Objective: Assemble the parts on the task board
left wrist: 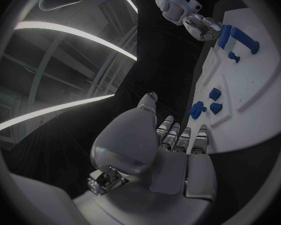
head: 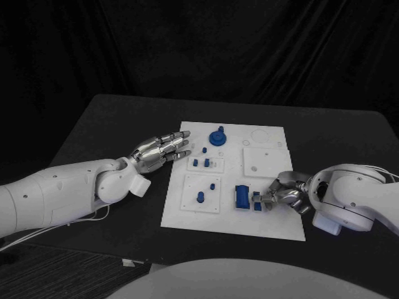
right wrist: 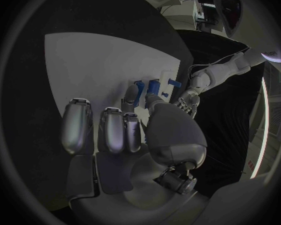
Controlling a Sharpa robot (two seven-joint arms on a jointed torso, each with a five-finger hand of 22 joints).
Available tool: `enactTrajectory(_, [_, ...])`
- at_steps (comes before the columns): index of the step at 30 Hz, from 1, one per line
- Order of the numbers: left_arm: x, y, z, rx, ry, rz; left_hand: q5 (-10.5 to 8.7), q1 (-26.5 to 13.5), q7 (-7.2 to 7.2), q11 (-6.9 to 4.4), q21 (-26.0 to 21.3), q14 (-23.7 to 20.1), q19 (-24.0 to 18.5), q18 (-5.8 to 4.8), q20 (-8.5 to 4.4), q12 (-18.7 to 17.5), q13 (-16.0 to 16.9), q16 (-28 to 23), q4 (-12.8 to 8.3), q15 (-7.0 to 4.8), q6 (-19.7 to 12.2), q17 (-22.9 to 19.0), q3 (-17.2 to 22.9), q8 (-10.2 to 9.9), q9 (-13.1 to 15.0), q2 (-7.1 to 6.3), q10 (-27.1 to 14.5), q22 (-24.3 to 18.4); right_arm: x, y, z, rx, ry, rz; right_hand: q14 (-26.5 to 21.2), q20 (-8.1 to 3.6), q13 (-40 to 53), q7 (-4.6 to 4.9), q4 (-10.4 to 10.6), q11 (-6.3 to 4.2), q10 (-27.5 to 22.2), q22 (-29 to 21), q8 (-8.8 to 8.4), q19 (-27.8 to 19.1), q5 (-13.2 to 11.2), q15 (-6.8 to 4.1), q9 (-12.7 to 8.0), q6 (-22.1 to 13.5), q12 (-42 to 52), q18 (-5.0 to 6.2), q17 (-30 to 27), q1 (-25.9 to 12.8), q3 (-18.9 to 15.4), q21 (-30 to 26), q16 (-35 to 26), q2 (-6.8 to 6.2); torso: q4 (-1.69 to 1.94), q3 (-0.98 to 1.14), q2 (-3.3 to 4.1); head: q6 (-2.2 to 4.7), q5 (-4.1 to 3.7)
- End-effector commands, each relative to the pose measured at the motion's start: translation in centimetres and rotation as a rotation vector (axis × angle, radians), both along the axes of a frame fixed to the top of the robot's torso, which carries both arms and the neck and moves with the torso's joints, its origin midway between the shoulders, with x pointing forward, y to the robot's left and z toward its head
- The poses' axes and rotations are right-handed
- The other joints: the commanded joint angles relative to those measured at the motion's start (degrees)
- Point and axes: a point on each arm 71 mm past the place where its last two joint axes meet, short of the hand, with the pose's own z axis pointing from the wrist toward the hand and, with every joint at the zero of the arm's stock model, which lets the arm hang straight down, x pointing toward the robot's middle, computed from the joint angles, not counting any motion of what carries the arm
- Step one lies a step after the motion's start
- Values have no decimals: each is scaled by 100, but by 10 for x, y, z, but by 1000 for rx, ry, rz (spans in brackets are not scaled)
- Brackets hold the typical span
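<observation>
Pinching small blue part (head: 256,202) | right hand (head: 285,196) | left hand (head: 159,149) spread, empty | long block (head: 241,197) lengthwise

Left hand (left wrist: 156,157) open beside task board (left wrist: 253,100)

Task board (head: 267,221): matt white plate, smooth, plastic-looking; the blue parts (head: 241,197) on it look like smooth plastic. Table (head: 110,124): matt black surface. Left hand (head: 160,149) and right hand (head: 288,196): glossy silver metallic finish, on smooth white arm shells.
</observation>
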Motion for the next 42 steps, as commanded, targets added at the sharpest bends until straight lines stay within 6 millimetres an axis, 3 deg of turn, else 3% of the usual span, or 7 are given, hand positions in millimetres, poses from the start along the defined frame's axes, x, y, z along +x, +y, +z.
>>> enactTrajectory(1, [-1,-1,1,-20,-3,-5,26,-19,26,35,25,6,28,65,-13,19,6,20,-35,-41,-2,3,-4,20,5,36,-15,-5,-4,0,2,34,-11,-20,302,-9,1509,1,10,-9,610,1035,-27,79,-328,-19,40,55,20,-91,23,-73,-112,50,42,-44,3,0,1,0,6])
enactTrajectory(4, [-1,0,1,-20,-3,-4,26,-19,26,35,25,6,28,65,-13,19,6,20,-35,-41,-2,3,-4,20,5,36,-15,-5,-7,-3,5,52,-18,-25,310,-10,1509,-1,15,-11,610,1043,-33,88,-541,-21,72,77,20,-97,61,-66,-185,79,60,-81,-1,0,-1,0,14])
enactTrajectory(11, [-1,0,0,-20,-2,-3,27,-25,25,39,24,7,27,65,-14,31,8,24,-39,-41,3,4,-3,25,6,37,-12,-7,-12,-11,5,37,10,-14,314,-11,1509,-4,-35,-14,610,1055,-47,101,-719,-22,103,91,20,-105,89,25,-244,123,76,-148,3,1,0,0,3])
enactTrajectory(18, [-2,-1,0,-21,-1,-4,27,-25,25,39,24,7,27,65,-14,31,8,24,-39,-41,3,4,-3,25,6,37,-12,-7,-14,-13,1,-9,30,26,309,-15,1509,-8,-362,-16,610,1055,-109,97,-483,-25,147,87,20,-105,78,503,-188,128,74,-118,-3,0,-1,0,-4])
enactTrajectory(21, [-2,-1,0,-21,0,-5,27,-25,25,39,24,7,27,65,-14,31,8,24,-39,-41,3,4,-3,25,6,37,-12,-7,-14,-13,0,-19,34,35,308,-14,1509,-7,-408,-16,610,1054,-118,96,-474,-25,152,90,20,-105,74,557,-190,126,73,-124,-3,-2,-4,0,-5])
enactTrajectory(42, [-2,0,-1,-21,3,-6,27,-27,28,43,24,7,27,65,-14,31,8,25,-43,-40,4,4,-2,28,6,38,-12,-8,-12,-12,-7,-35,29,28,307,-14,1509,-3,-457,-14,610,1050,-124,91,-560,-23,174,127,20,-102,68,603,-212,116,71,-86,4,-3,-1,0,4])
